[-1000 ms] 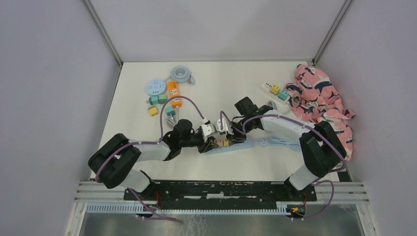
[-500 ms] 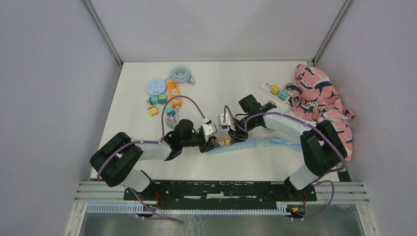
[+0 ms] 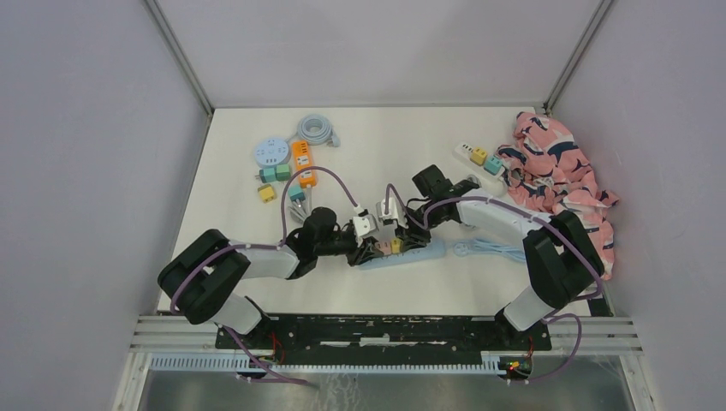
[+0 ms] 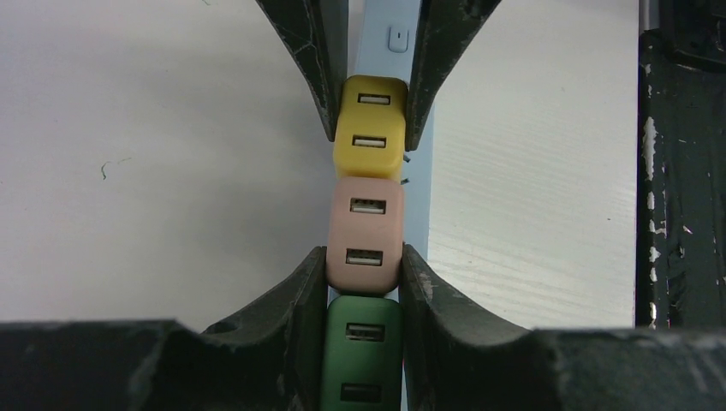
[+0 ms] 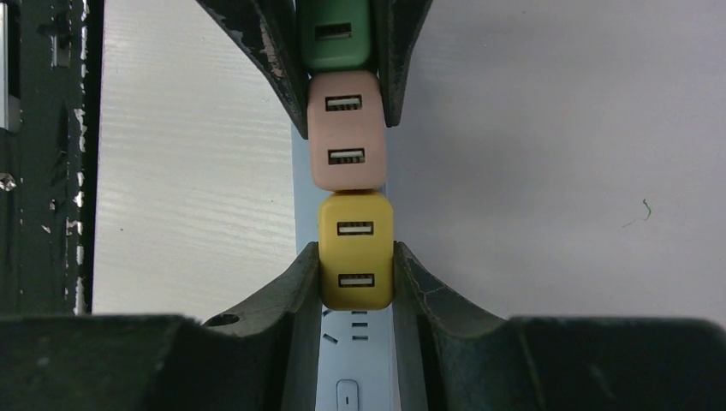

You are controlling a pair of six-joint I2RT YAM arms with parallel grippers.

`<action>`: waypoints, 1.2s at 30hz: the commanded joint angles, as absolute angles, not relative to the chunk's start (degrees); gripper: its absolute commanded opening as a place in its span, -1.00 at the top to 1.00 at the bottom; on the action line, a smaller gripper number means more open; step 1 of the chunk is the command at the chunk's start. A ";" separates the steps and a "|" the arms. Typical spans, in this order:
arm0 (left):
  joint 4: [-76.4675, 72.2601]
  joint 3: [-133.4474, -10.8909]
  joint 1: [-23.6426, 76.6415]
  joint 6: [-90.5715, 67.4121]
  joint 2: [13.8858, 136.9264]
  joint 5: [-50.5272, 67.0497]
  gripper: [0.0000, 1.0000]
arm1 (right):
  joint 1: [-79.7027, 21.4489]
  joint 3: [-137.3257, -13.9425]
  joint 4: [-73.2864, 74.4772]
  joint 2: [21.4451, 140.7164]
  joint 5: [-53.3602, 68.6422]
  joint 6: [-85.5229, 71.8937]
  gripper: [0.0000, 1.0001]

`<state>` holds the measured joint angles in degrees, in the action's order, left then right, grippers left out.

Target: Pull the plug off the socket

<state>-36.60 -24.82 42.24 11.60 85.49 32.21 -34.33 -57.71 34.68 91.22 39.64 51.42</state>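
A light blue power strip (image 3: 425, 250) lies in the middle of the table, carrying a row of green (image 4: 363, 351), pink (image 4: 366, 231) and yellow (image 4: 370, 128) USB plugs. My left gripper (image 4: 364, 267) is shut across the lower pink plug and the green plug. My right gripper (image 5: 355, 267) is shut on the yellow plug (image 5: 356, 253), whose base still sits on the strip (image 5: 353, 360). In the top view both grippers (image 3: 374, 247) (image 3: 395, 238) meet nose to nose over the strip.
A round white socket (image 3: 271, 152), an orange strip (image 3: 302, 163), a coiled cable (image 3: 317, 130) and loose small plugs (image 3: 276, 174) lie back left. A white strip with plugs (image 3: 478, 156) and a pink cloth (image 3: 561, 175) are back right. The strip's cable (image 3: 492, 248) trails right.
My right wrist has shifted slightly right and back, and the strip has slid a little to the right. Both grippers have stayed on the plugs.
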 commanded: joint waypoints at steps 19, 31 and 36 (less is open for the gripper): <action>-34.28 -24.69 42.37 11.81 88.42 30.42 0.94 | -35.96 -58.68 27.58 88.01 50.15 42.19 1.00; -34.11 -24.95 42.37 11.79 88.86 30.50 0.94 | -25.69 -56.59 34.05 87.35 56.23 51.53 1.00; -34.10 -25.01 42.34 11.72 88.98 30.48 0.94 | -31.79 -56.88 39.38 86.86 56.68 59.95 1.00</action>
<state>-39.44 -25.78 42.57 11.55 87.37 33.17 -27.51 -55.96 35.31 89.93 49.82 53.08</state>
